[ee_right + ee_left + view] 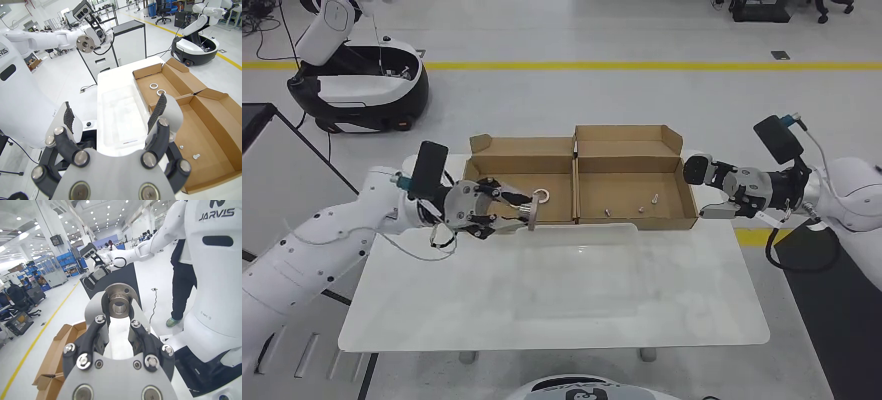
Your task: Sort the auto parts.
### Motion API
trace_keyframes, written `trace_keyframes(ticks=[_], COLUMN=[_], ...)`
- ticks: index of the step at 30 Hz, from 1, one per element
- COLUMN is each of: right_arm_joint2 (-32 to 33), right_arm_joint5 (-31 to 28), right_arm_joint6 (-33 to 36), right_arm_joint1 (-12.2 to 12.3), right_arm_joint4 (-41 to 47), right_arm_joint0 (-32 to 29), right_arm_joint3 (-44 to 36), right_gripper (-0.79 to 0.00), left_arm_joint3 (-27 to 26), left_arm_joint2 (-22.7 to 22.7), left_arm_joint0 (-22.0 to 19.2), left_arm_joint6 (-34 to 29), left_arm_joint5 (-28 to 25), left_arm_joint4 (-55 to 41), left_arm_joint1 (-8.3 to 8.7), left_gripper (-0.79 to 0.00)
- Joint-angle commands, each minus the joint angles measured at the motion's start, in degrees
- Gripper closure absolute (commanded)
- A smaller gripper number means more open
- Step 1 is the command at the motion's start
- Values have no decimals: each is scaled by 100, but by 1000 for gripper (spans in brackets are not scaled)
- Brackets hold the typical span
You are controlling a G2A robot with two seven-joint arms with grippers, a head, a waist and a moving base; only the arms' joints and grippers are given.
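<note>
Two open-topped cardboard boxes (627,190) sit side by side at the white table's (542,310) far edge, open from above; upright walls and flaps bar sideways entry.

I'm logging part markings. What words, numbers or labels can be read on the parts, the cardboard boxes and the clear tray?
Metal flange in the left gripper: no marking shows.
Cardboard boxes: plain, no print.
Washers and bolts: no marking shows.
Clear tray: a small label strip at its edge, too small to read.
</note>
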Motion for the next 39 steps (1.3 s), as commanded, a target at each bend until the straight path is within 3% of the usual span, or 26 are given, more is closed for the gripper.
trace_keyframes(ticks=[1,14,39], right_arm_joint2=[0,0,0], right_arm_joint5=[0,0,0], right_arm_joint6=[0,0,0], right_arm_joint1=[0,0,0], right_arm_joint4=[0,0,0], right_arm_joint0=[0,0,0], right_arm_joint3=[0,0,0], right_gripper=[-785,-785,-785], left_arm_joint3=[-97,-565,-571], left_arm_joint2=[-12,-260,-273], left_arm_joint0=[-22,-109,-103], left_arm_joint6=[-34,-33,-33], left_arm_joint5=[0,0,0], left_arm_joint4=[-124,-769,-797], left_arm_joint1=[51,164,167], left_gripper=[0,0,0])
